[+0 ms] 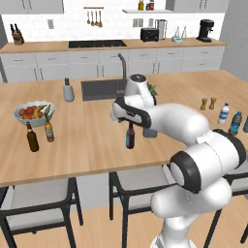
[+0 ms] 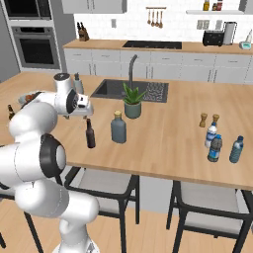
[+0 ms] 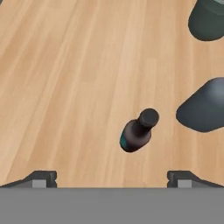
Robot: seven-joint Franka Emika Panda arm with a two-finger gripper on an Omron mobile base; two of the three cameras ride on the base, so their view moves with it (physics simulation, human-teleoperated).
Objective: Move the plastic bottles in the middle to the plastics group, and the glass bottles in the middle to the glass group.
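I've got the gripper (image 3: 111, 177) hanging wide open, empty, above the brown beer bottle (image 3: 138, 131), set up for a top-down grab, I'd guess. The bottle stands upright mid-tabletop (image 1: 87, 145) beside the grey-blue flask (image 2: 118, 128); glass group (image 1: 38, 134) sits far left by the fruit bowl (image 1: 34, 112). Wood island, sink (image 2: 129, 90) behind, white kitchen.

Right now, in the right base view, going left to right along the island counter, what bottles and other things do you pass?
Beer bottle → grey-blue flask → potted plant → wooden shakers → blue-capped water bottle → dark blue bottle → blue-tinted bottle.
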